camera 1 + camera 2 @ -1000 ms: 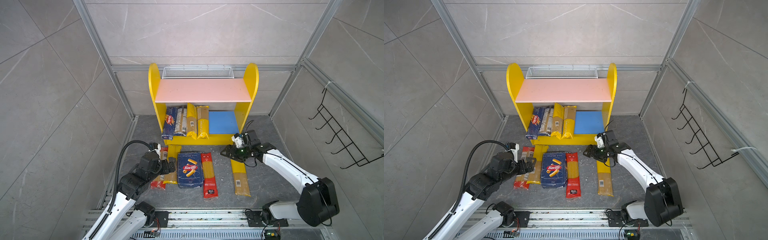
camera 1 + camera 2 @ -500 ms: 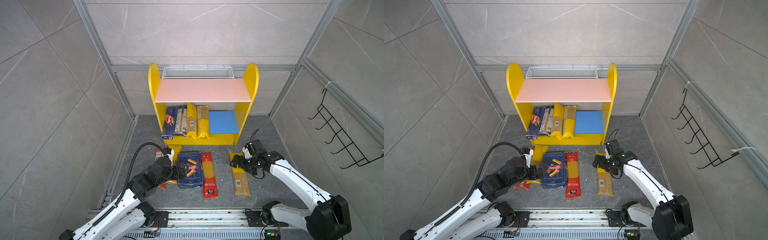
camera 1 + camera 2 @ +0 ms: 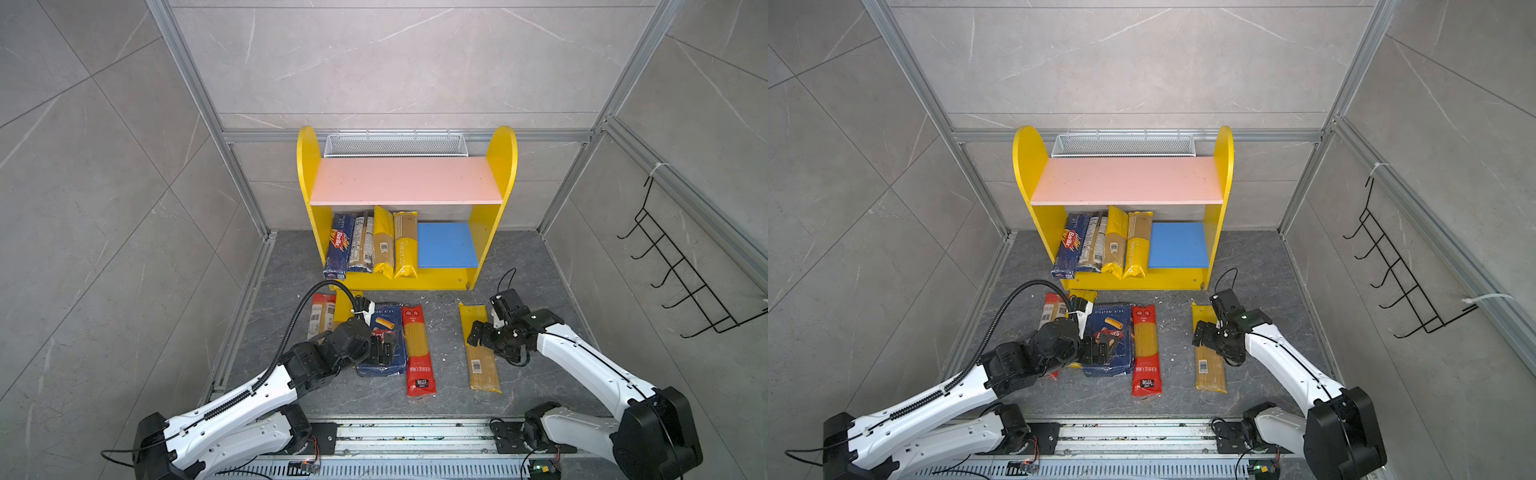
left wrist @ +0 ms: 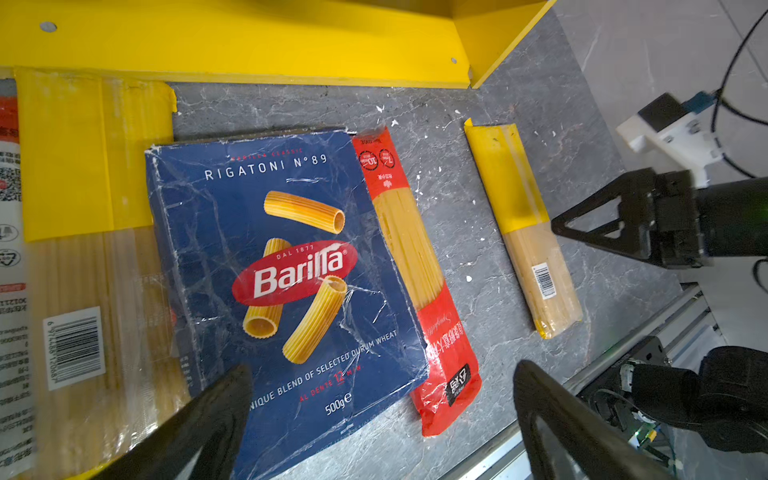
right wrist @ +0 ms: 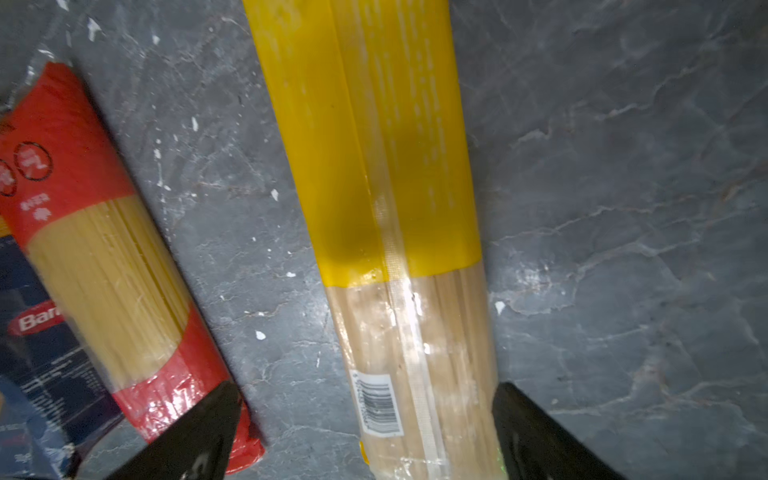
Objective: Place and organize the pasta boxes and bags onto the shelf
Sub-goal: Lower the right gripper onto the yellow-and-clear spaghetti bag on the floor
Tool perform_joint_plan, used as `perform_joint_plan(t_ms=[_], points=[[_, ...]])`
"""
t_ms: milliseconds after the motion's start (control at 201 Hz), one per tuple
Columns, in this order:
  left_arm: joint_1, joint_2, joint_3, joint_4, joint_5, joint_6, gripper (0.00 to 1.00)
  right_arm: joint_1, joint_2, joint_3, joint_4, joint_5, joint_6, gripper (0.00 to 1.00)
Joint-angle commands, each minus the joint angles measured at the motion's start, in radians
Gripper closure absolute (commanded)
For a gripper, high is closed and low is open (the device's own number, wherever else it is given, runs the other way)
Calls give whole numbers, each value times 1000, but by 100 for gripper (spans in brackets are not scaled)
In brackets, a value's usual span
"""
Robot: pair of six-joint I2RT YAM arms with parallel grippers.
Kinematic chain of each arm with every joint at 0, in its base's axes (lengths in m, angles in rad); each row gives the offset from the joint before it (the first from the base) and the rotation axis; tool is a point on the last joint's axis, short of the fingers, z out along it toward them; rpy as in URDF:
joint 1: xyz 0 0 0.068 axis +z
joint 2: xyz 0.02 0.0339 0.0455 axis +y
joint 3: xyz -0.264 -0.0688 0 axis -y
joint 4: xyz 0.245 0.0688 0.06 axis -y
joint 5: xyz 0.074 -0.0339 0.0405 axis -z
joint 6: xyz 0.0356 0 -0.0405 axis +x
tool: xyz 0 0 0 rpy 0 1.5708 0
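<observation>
Spaghetti bag (image 5: 399, 199), yellow-ended, flat on floor before shelf (image 3: 505, 166) — long axis pointing at shelf. Right gripper (image 5: 368, 390) directly above, jaws spread across bag's width; left gripper (image 4: 382, 370), also spread, farther off over rigatoni pack (image 4: 291, 257).

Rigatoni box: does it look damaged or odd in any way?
Yes. The rigatoni box is battered: white creases web its blue face and its edges are scuffed. It lies slightly askew, touching the red-ended spaghetti bag. White crumbs dot the floor nearby.

Rigatoni pack (image 4: 291, 270) — creased, glossy film
</observation>
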Motion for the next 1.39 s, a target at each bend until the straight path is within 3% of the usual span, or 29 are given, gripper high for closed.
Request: perform_joint_plan(t_ms=[0,543,1385], points=[[-17,25,55,42,-12,9,0,-4,10,-28,2,36,21,3],[-139,215,153,93,-43,18,0,-4,50,-101,77,20,-11,3],[-143,201,112,97,-91,35,0,0,127,-147,163,13,-3,5]])
